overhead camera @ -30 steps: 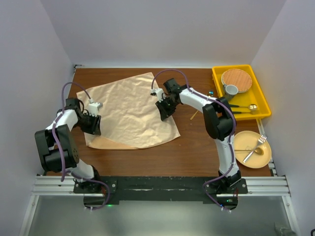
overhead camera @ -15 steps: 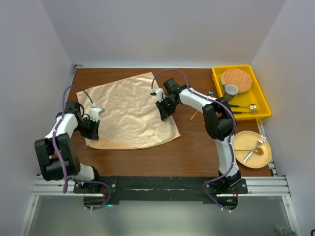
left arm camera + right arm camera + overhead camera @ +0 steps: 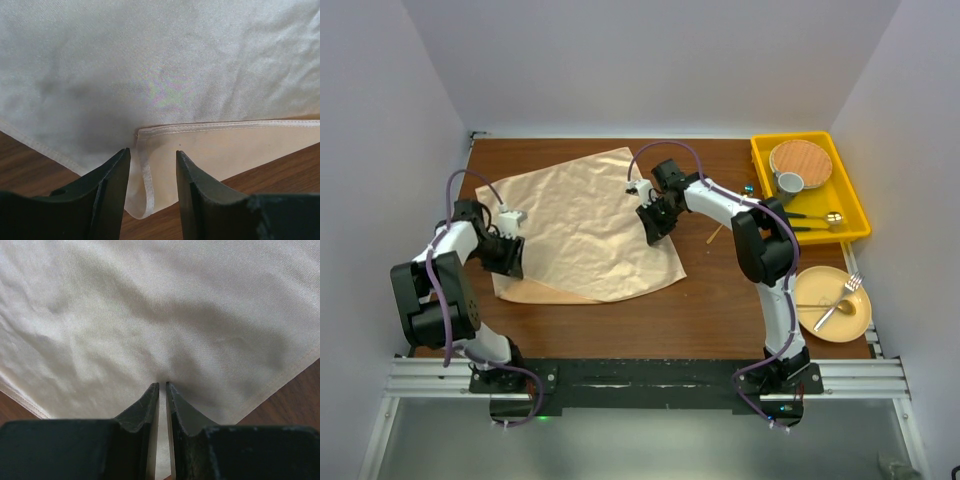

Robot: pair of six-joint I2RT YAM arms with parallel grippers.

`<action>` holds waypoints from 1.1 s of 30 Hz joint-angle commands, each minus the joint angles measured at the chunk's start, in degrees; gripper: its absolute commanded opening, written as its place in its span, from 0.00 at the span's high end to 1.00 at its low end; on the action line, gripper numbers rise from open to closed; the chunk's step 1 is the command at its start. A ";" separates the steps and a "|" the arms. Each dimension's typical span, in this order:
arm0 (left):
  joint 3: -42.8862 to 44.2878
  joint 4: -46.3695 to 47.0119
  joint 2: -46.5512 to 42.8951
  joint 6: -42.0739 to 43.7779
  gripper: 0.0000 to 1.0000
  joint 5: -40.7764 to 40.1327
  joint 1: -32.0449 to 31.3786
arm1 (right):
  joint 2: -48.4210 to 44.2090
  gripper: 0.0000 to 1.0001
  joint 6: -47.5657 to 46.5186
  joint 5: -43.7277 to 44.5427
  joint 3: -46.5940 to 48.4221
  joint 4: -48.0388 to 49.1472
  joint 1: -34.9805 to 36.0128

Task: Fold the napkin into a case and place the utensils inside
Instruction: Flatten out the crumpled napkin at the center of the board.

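Note:
The peach satin napkin [image 3: 585, 225] lies spread and creased on the brown table. My left gripper [image 3: 510, 258] is at its near-left corner and stands open. In the left wrist view the turned-under hemmed corner [image 3: 150, 175] lies between the fingers [image 3: 112, 185]. My right gripper [image 3: 653, 232] is at the napkin's right edge, its jaws almost together with a sliver of cloth [image 3: 162, 440] pinched between them. A silver fork [image 3: 850, 285] and a gold spoon [image 3: 825, 318] lie on the yellow plate [image 3: 860, 325]. Another gold spoon [image 3: 817, 218] lies in the yellow tray. No case is formed.
A yellow tray [image 3: 850, 185] at the back right holds a wood-toned plate [image 3: 800, 160] and a small cup [image 3: 790, 183]. A thin gold stick [image 3: 717, 234] and a small blue piece [image 3: 748, 188] lie on the table between the napkin and the tray. White walls enclose three sides.
The left arm shifted a little to the left and came back to the napkin's corner. The right arm and the napkin have not moved.

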 commanded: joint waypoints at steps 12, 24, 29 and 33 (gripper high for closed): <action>2.20 -5.25 -1.51 3.33 0.96 3.80 0.52 | 1.36 0.85 -0.36 4.90 -1.86 -0.43 0.19; -3.33 -26.87 -13.90 37.33 0.74 -0.93 0.78 | 0.22 0.87 -1.51 6.04 -2.91 -1.75 0.11; -0.27 -32.24 -15.67 41.48 0.50 3.70 3.23 | -2.16 0.87 -1.33 5.60 -6.33 -0.78 0.11; 3.51 -33.13 -15.76 41.05 0.50 11.96 5.35 | -3.56 0.87 -1.59 5.60 -8.27 -0.96 0.19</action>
